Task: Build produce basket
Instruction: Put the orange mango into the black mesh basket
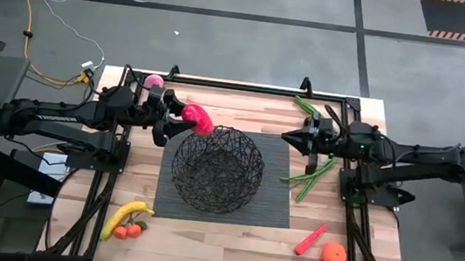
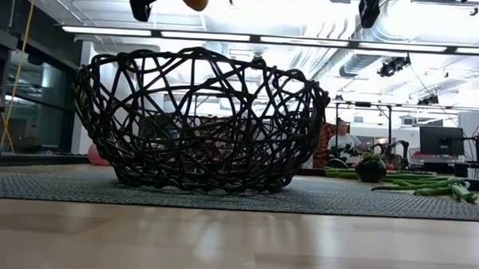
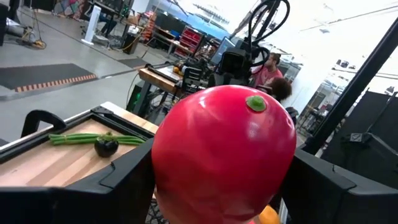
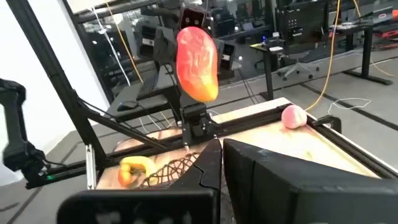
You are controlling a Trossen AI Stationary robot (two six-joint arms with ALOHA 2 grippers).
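The basket (image 1: 217, 167), a round black wire-mesh bowl, stands on a dark ribbed mat (image 1: 272, 205). My left gripper (image 1: 186, 118) is raised over the basket's far-left rim and holding a red-orange mango (image 1: 199, 120). My right gripper (image 1: 287, 137) hangs shut with nothing in it, raised by the basket's right side. The rest of the produce lies on the table: a pink ball (image 1: 155, 80), a banana (image 1: 123, 216) with small tomatoes (image 1: 127, 231), a red chili (image 1: 310, 240), two oranges (image 1: 333, 253), green beans (image 1: 311, 170) and a dark green piece (image 2: 372, 168). My left gripper pinches the mango between its two fingers (image 3: 106, 186), one on each of its opposite sides (image 3: 163, 163). The fingers come level from the table's left. The mango is lifted clear above the basket's rim, its green-dotted end (image 3: 255, 102) turned toward the gripper.
More green beans (image 1: 307, 106) lie at the table's far right corner. The table's black frame rail (image 1: 246, 86) runs along its far edge. People sit at desks in the room beyond the table (image 2: 343, 142).
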